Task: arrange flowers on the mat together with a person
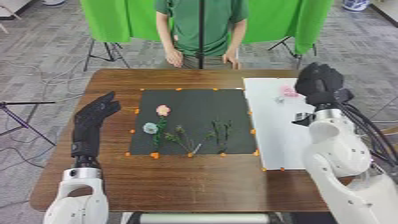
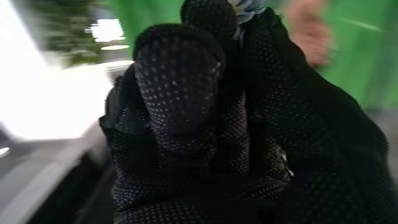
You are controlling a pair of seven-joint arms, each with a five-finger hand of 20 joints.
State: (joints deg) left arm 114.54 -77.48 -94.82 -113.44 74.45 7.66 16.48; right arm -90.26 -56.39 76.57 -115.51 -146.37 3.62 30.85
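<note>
head view facing down, close wrist view

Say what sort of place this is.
Probably a robotics lab or test studio: white robot arms at a brown wooden table, with green fabric backdrops beyond it.

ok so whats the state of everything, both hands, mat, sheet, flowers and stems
left hand: open, held over the table's left side
right hand: raised at the white sheet's right side
black mat: lying flat
white sheet: lying flat
salmon flower: lying on mat
pale blue flower: lying on mat
leafy stems: lying on mat
pink flower: on sheet
</note>
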